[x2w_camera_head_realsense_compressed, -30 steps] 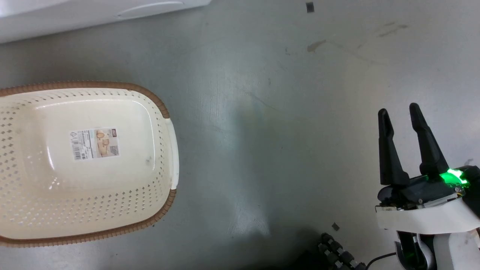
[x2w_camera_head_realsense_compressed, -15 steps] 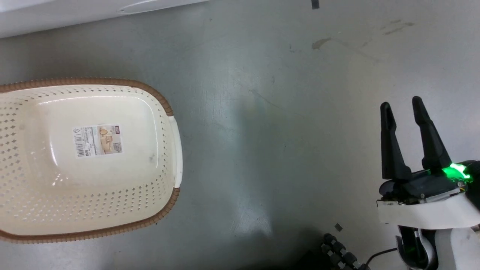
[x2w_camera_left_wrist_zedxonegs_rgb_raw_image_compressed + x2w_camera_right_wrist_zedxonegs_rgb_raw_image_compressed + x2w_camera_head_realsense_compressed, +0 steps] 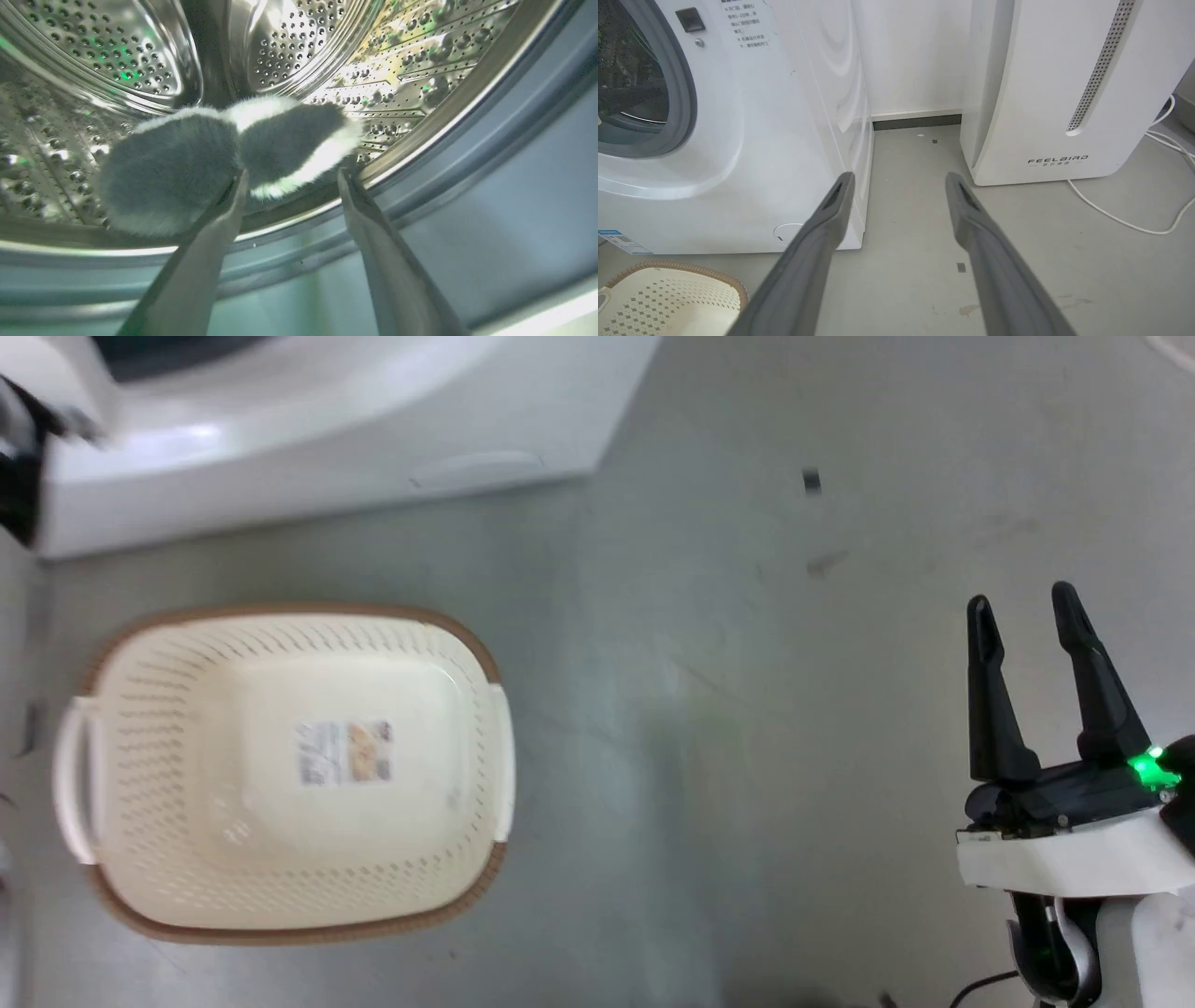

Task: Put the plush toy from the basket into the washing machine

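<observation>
Left wrist view: the plush toy (image 3: 187, 163), black fur edged in white, lies inside the steel drum (image 3: 420, 56) of the washing machine (image 3: 784, 116), just past the grey gasket (image 3: 490, 154). Your left end effector (image 3: 292, 183) points into the opening with its two fingers spread apart. One fingertip (image 3: 236, 189) meets the toy's fur, the other stands just beside its white edge, and nothing is clamped between them.

In the head view, the cream basket (image 3: 168, 784) sits on the grey floor (image 3: 709, 756) in front of the washer, with the paper label (image 3: 344, 752) on its bottom in plain sight. Your right end effector (image 3: 1021, 600) hangs at the lower right, well apart from the basket, with its fingers parted and nothing between them. Its wrist camera looks along the strip of floor between the washer and the white FEELBIRD appliance (image 3: 1041, 93), where a white cable (image 3: 1134, 226) trails across the floor.
</observation>
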You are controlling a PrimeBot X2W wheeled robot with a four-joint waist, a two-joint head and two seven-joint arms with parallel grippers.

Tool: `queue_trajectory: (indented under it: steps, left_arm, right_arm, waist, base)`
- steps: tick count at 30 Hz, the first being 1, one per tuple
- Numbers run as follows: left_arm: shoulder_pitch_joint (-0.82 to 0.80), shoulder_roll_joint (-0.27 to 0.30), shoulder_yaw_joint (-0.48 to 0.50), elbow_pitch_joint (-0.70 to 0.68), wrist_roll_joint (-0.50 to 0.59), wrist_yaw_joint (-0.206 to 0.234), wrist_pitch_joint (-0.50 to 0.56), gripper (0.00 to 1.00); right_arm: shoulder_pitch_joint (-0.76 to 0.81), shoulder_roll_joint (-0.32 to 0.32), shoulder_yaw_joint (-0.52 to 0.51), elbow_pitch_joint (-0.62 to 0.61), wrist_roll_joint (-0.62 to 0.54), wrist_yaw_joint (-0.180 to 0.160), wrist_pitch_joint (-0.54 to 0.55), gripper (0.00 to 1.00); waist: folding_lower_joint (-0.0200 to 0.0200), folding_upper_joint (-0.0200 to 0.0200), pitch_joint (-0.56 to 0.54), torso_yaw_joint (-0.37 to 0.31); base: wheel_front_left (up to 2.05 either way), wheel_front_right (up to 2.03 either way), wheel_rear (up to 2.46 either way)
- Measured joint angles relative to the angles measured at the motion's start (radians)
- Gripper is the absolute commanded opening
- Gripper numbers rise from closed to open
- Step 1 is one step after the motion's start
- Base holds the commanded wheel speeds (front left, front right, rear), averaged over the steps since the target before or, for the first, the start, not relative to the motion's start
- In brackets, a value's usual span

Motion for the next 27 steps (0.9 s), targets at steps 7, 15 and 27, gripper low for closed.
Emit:
queue_trajectory:
  steps: [7, 15, 27]
  left_arm:
    - [0.216, -0.081, 0.076, -0.186, -0.067, 0.009, -0.017, 1.0]
    - [0.597, -0.158, 0.212, -0.526, -0.066, 0.067, -0.018, 1.0]
    - [1.129, -0.31, 0.365, -0.847, -0.011, 0.133, -0.018, 1.0]
  right_arm:
    - [0.04, 0.0, -0.029, 0.023, -0.042, 0.0, 0.0, 1.0]
    - [0.098, 0.0, -0.045, 0.049, -0.079, 0.0, 0.0, 1.0]
    - [0.175, 0.0, -0.035, 0.075, -0.076, 0.0, 0.0, 1.0]
  waist:
    - [-0.0001, 0.0, -0.162, 0.064]
    - [-0.0001, 0.0, -0.34, 0.151]
    - [-0.0003, 0.0, -0.529, 0.242]
  base:
    - [0.0, 0.0, 0.0]
    - [0.0, 0.0, 0.0]
    - [0.0, 0.0, 0.0]
